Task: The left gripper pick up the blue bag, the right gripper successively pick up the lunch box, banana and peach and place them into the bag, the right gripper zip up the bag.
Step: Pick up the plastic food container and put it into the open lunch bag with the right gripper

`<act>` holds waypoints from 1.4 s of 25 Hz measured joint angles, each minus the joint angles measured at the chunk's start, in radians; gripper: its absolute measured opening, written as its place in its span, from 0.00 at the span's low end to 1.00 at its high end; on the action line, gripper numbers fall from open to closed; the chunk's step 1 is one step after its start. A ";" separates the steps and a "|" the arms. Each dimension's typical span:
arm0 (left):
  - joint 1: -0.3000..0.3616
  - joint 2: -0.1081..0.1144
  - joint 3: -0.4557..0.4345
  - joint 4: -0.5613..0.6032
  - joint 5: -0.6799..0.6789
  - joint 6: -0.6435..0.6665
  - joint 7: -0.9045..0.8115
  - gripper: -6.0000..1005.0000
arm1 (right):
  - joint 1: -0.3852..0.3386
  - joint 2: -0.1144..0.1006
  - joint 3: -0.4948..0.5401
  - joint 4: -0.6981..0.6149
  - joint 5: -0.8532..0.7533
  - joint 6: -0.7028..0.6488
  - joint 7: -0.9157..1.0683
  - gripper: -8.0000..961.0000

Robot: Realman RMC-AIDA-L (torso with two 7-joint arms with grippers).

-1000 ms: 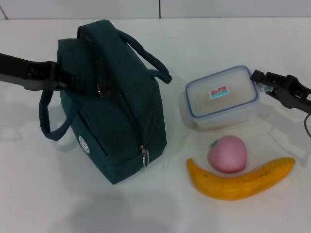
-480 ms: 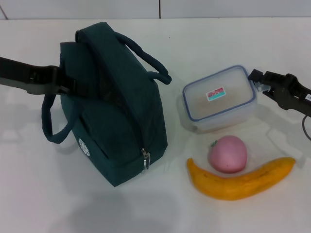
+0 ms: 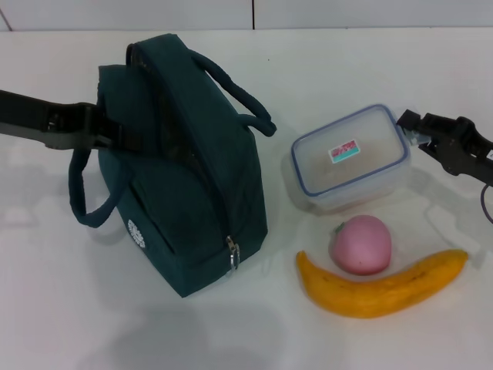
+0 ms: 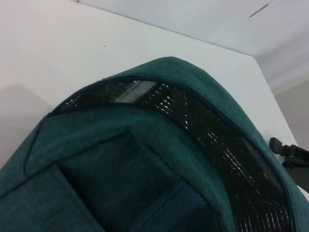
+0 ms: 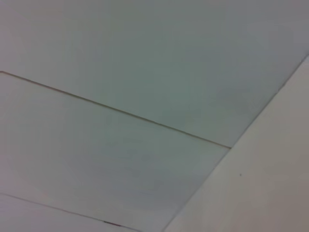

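The blue bag [image 3: 185, 177] stands left of centre, its top open between two handles and its zip pull [image 3: 231, 251] hanging low on the front. My left gripper [image 3: 115, 132] comes in from the left and is shut on the bag's left side. The bag [image 4: 145, 159] fills the left wrist view, with mesh lining showing. The clear lunch box [image 3: 350, 158] with a blue-rimmed lid lies to the right of the bag. My right gripper [image 3: 408, 129] is shut on its far right corner. The pink peach [image 3: 360, 244] and yellow banana [image 3: 381, 287] lie in front of the box.
Everything rests on a white table [image 3: 77, 308], with a wall seam [image 3: 253, 14] at the back. The right wrist view holds only pale flat surfaces. The right arm's gripper [image 4: 289, 152] shows at the edge of the left wrist view.
The bag has shifted slightly right with my left gripper. The lunch box nudged left, then came back right with my right gripper. Peach and banana have not moved.
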 joint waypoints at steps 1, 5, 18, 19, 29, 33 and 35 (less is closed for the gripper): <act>0.000 0.000 0.001 0.000 0.000 0.000 -0.001 0.04 | -0.001 0.000 -0.001 0.000 -0.003 0.007 -0.001 0.17; -0.002 -0.002 0.001 0.000 0.000 0.001 -0.003 0.04 | -0.011 -0.001 -0.012 0.000 -0.005 0.044 -0.008 0.15; -0.007 -0.006 0.001 0.000 -0.002 -0.001 -0.005 0.04 | -0.025 -0.005 -0.004 -0.005 0.023 -0.010 -0.013 0.11; -0.007 -0.006 0.001 0.000 -0.006 0.000 -0.005 0.04 | -0.027 -0.006 -0.003 -0.006 0.032 -0.021 -0.011 0.11; -0.001 -0.005 0.003 0.000 -0.103 0.028 -0.012 0.04 | -0.068 -0.018 -0.002 -0.009 0.131 -0.114 -0.008 0.11; 0.000 -0.006 0.003 0.000 -0.103 0.032 -0.013 0.04 | -0.089 -0.026 -0.001 -0.008 0.186 -0.172 0.008 0.11; 0.000 -0.007 0.003 0.000 -0.103 0.036 -0.013 0.04 | -0.100 -0.028 0.001 -0.009 0.218 -0.201 0.016 0.11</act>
